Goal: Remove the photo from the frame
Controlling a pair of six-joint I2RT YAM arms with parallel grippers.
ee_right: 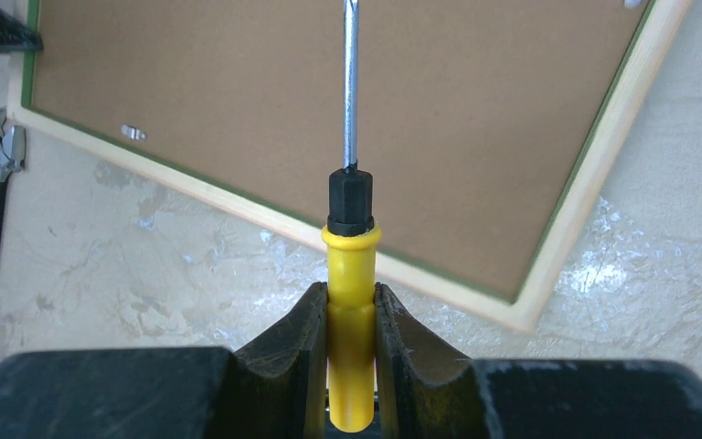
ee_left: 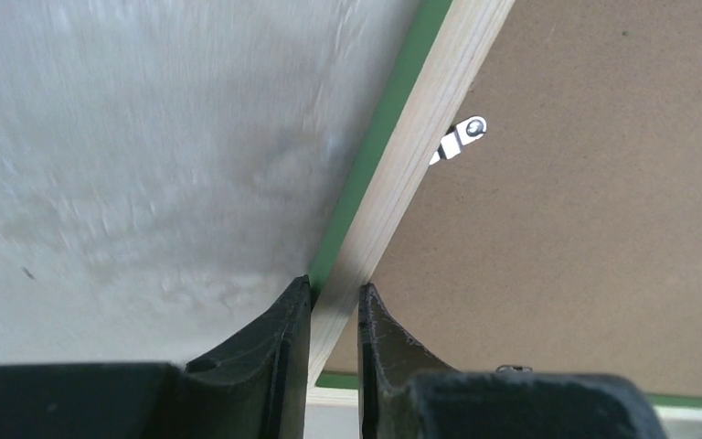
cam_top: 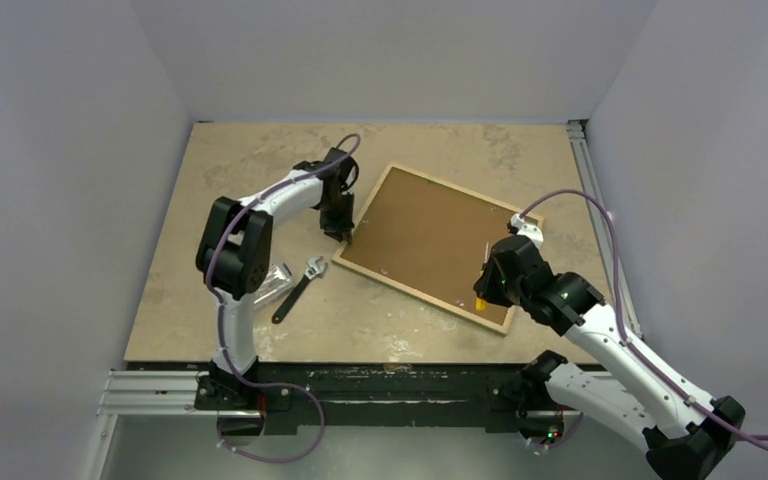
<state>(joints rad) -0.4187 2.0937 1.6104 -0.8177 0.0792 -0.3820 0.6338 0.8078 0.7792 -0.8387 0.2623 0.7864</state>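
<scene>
The frame (cam_top: 420, 297) lies face down on the table, its pale wood back edges up and the brown backing board (cam_top: 430, 235) filling it. The photo is hidden under the board. My left gripper (cam_top: 345, 236) is shut on the frame's left rail near its near-left corner; in the left wrist view the gripper (ee_left: 335, 293) clamps the wood edge (ee_left: 420, 137) with the green moulding (ee_left: 384, 119) beside it. My right gripper (ee_right: 351, 297) is shut on a yellow-handled screwdriver (ee_right: 351, 265), whose shaft points over the board (ee_right: 238, 101) above the frame's near-right part (cam_top: 485, 290).
A small metal retaining clip (ee_left: 462, 137) sits at the board's left edge, another shows in the right wrist view (ee_right: 134, 133). A black adjustable wrench (cam_top: 298, 288) and a clear plastic piece (cam_top: 272, 285) lie left of the frame. Walls close in on three sides.
</scene>
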